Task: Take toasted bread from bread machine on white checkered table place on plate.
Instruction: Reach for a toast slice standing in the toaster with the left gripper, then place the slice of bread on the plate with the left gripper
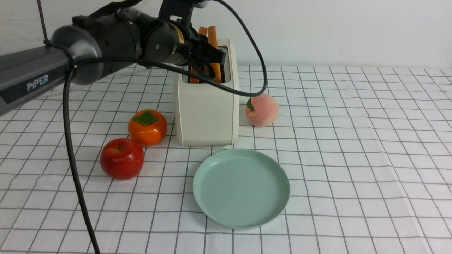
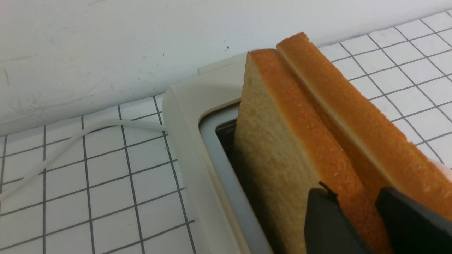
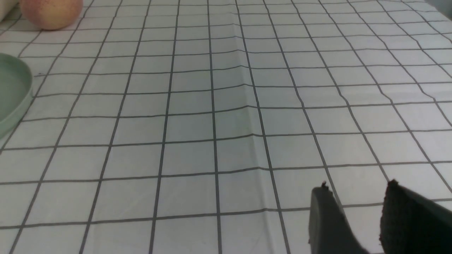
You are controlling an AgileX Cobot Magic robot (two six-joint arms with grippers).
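The bread machine [image 1: 206, 113] stands on the white checkered table [image 1: 353, 141], with two slices of toasted bread [image 1: 212, 35] upright in its slots. In the left wrist view the nearer slice [image 2: 282, 123] shows its tan face, and the other slice [image 2: 353, 106] stands just behind it. My left gripper [image 2: 353, 192] reaches over the toaster top [image 1: 208, 58], one finger on each side of the nearer slice, pressed against it. The mint-green plate [image 1: 241, 188] lies bare in front of the toaster. My right gripper [image 3: 356, 185] hangs open over bare cloth, out of the front view.
A persimmon [image 1: 147, 127] and a red apple [image 1: 122, 158] sit left of the toaster, and a peach [image 1: 262, 109] sits right of it. The white cord [image 2: 70, 137] trails behind along the wall. The plate's rim [image 3: 14, 91] shows in the right wrist view.
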